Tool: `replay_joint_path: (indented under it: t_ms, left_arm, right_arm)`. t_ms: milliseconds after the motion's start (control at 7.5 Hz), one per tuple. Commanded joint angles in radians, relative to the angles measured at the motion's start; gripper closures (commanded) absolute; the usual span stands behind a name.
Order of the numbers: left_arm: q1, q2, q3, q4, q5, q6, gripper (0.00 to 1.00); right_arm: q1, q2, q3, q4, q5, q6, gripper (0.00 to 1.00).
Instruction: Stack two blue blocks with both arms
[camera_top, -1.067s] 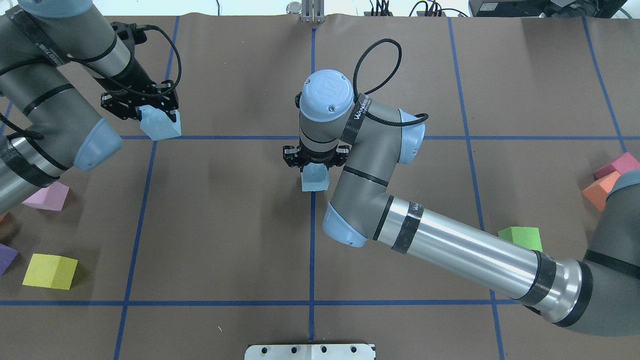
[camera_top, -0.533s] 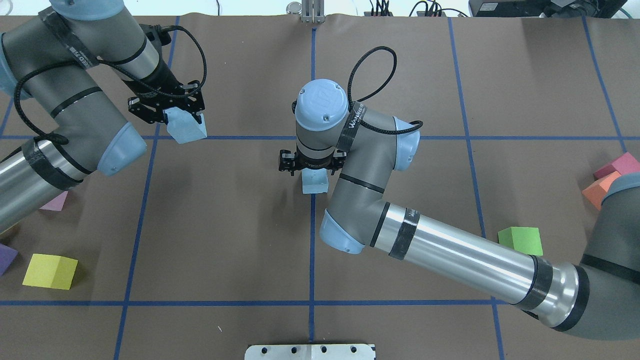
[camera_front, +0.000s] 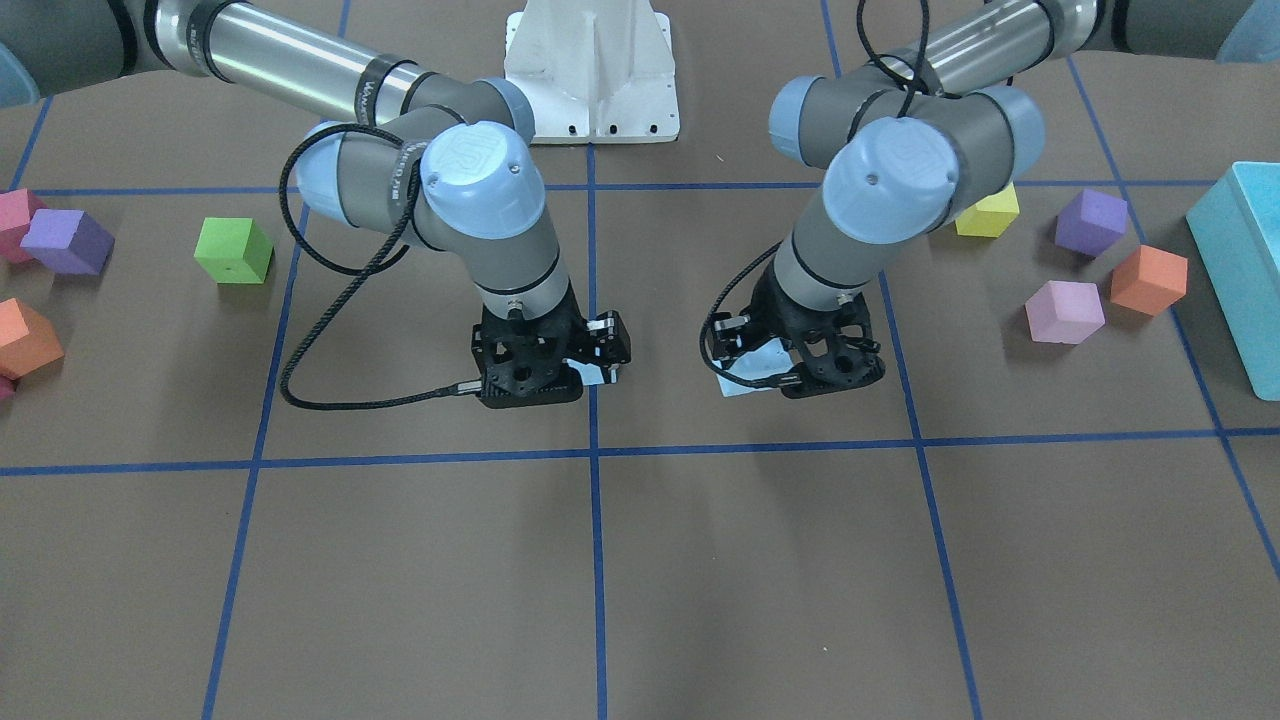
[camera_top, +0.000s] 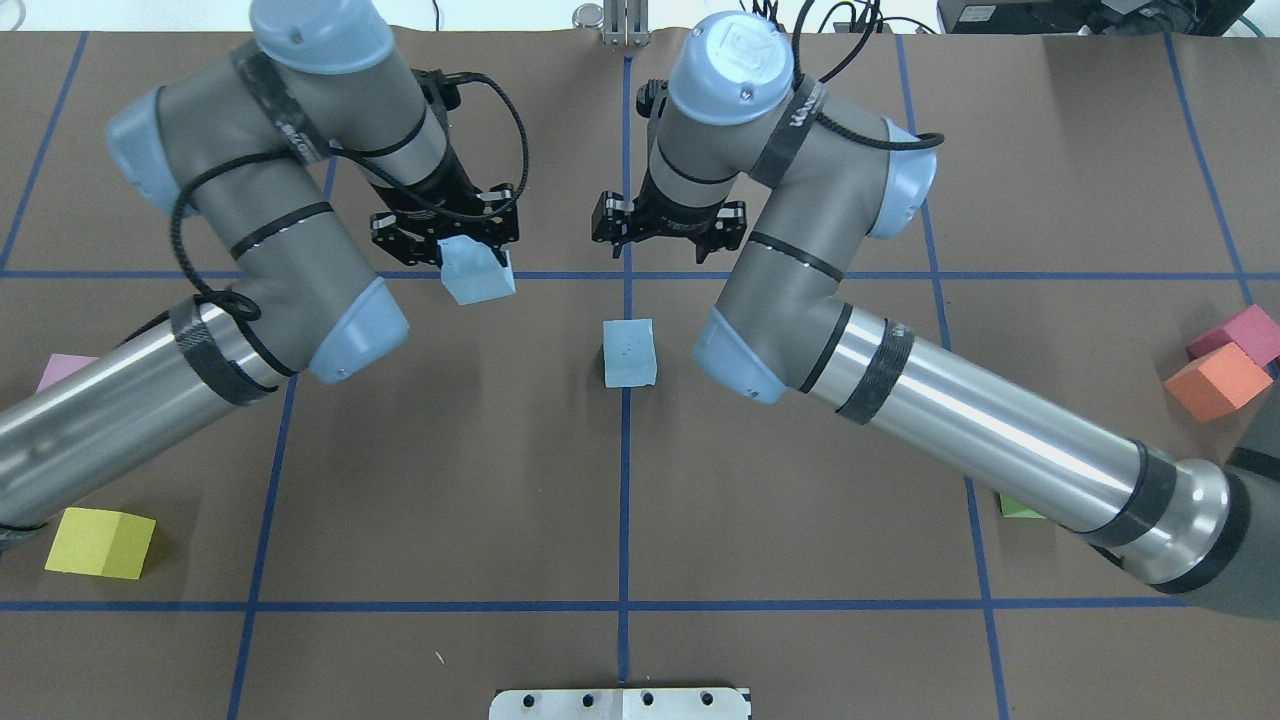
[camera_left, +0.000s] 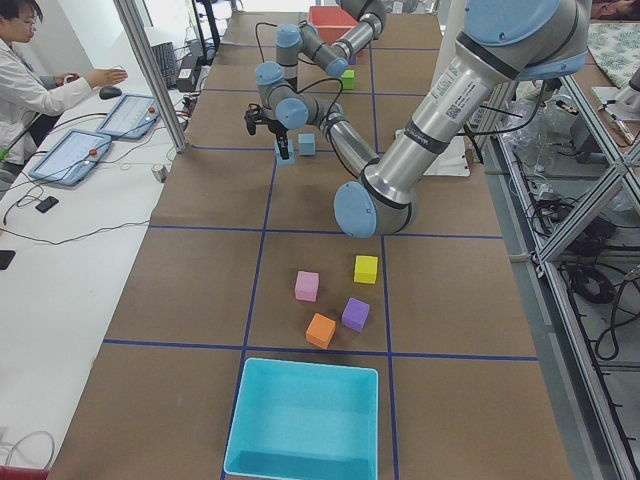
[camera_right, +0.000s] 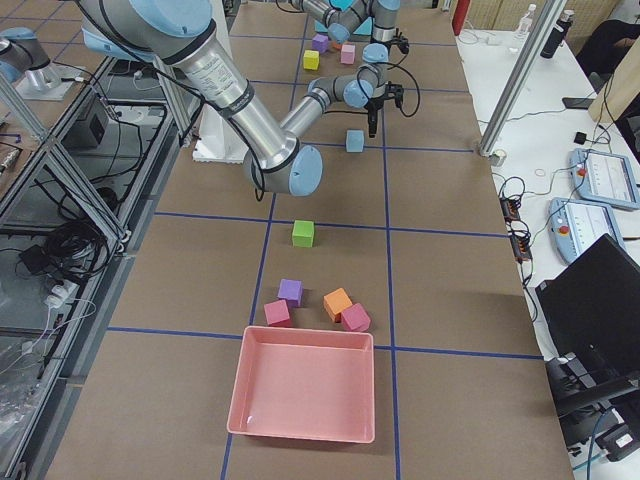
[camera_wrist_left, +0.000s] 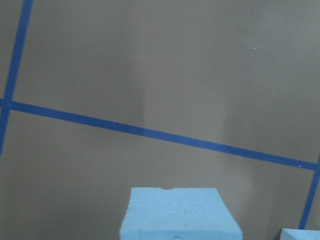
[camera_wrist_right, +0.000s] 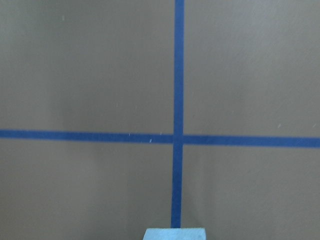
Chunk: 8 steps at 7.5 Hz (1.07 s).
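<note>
Standing over the brown paper table, both arms meet near its middle. The left gripper (camera_top: 460, 248) has its two fingers pressed on the sides of one blue block (camera_top: 480, 275), and the block sits tilted in this grip, not square to the tape lines. From the overhead view I cannot tell whether its lower edge touches the paper.

The second blue block (camera_top: 629, 352) rests flat on the table, on the blue tape line (camera_top: 624, 480) that runs near to far through the centre. The held block is to the robot's left of it and a little farther from the robot's base; the two do not touch.

The right gripper (camera_top: 667, 238) hangs on the far side of the resting block, apart from it. Its jaws stand wide apart and there is nothing between them. Its wrist camera sees only the top edge of that block, low in the picture.

A yellow cube (camera_top: 100, 542) lies near the left edge, and an orange cube (camera_top: 1215, 380) lies at the right edge.
</note>
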Motion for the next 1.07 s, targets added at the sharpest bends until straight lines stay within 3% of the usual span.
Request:
replay_joint_path:
  t_ms: [0, 267, 933]
  left_arm:
    - [0.072, -0.098, 0.067, 0.0, 0.072, -0.053, 0.38]
    - [0.114, -0.122, 0.083, -0.003, 0.091, -0.053, 0.38]
    - [0.175, -0.162, 0.113, -0.008, 0.098, -0.075, 0.36]
  right_arm:
    - [0.121, -0.178, 0.144, 0.0, 0.047, -0.247, 0.0]
    - [0.189, -0.245, 0.164, 0.0, 0.039, -0.312, 0.0]
    - [0.206, -0.277, 0.178, 0.01, 0.033, -0.315, 0.0]
